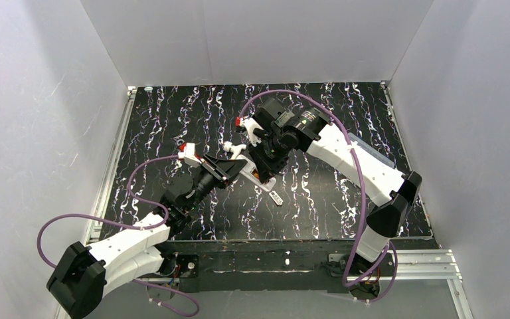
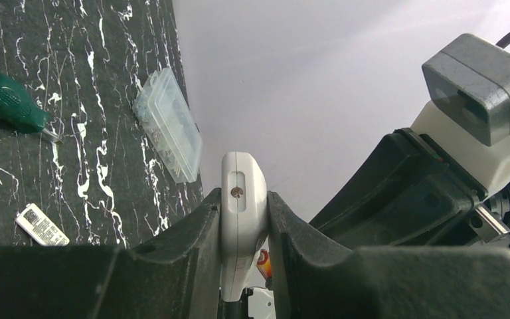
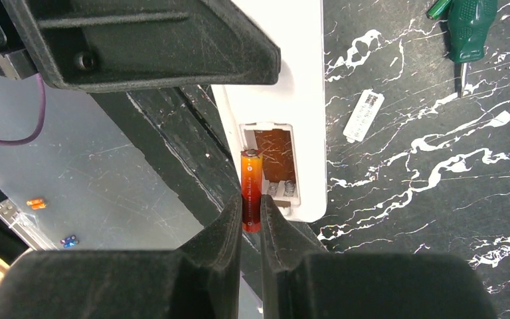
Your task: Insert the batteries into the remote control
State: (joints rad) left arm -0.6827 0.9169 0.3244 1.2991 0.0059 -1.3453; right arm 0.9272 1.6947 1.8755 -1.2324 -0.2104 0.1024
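Observation:
The white remote control (image 3: 299, 100) is held off the table, its open battery bay (image 3: 273, 163) facing my right wrist camera. My left gripper (image 2: 244, 199) is shut on the remote's edge (image 2: 242, 193); in the top view it (image 1: 234, 169) is mid-table. My right gripper (image 3: 251, 206) is shut on a red-orange battery (image 3: 251, 186), which stands lengthwise over the bay's left edge. The bay shows brown backing and two spring contacts, with no battery lying in it. The battery's tip shows beside the remote in the left wrist view (image 2: 264, 262). The right gripper (image 1: 263, 166) is close above the remote (image 1: 265, 183).
A small whitish cover plate (image 1: 277, 197) lies on the black marbled mat (image 1: 172, 126); it also shows in the wrist views (image 3: 363, 115) (image 2: 42, 224). A green-handled screwdriver (image 3: 468, 30) (image 2: 10, 103) and a clear plastic box (image 2: 167, 123) lie on the mat. White walls enclose the table.

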